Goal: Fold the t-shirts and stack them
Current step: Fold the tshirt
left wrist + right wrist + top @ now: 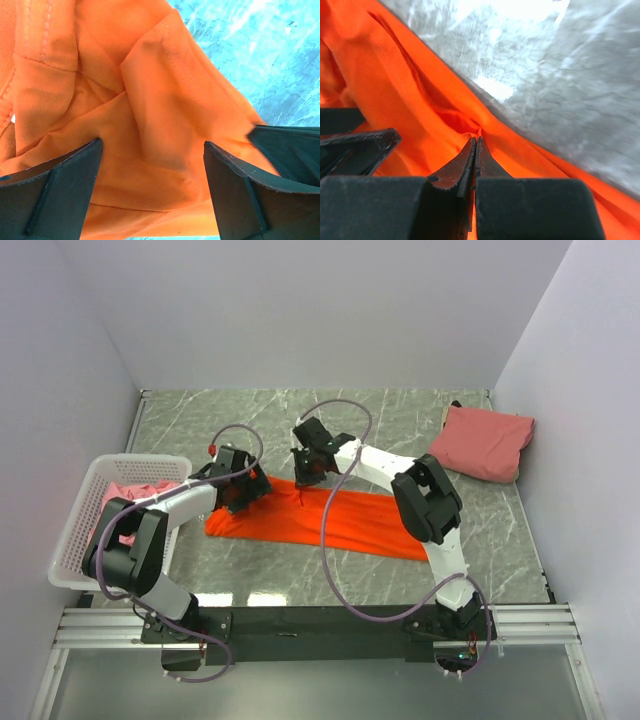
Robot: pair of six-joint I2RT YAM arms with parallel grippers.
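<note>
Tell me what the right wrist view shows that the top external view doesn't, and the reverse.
Right wrist only: the right gripper pinched shut on a fold of the orange t-shirt. Top external only: the white basket at left with a pink t-shirt in it, the folded salmon t-shirt at far right, and the left gripper. Both: the orange t-shirt on the marble table.

Matt orange cloth shirt (285,525) on glossy veined stone-look table (400,420)

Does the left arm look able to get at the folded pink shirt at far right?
Probably not: the folded pink shirt lies across the table, with the right arm stretched in between.
</note>
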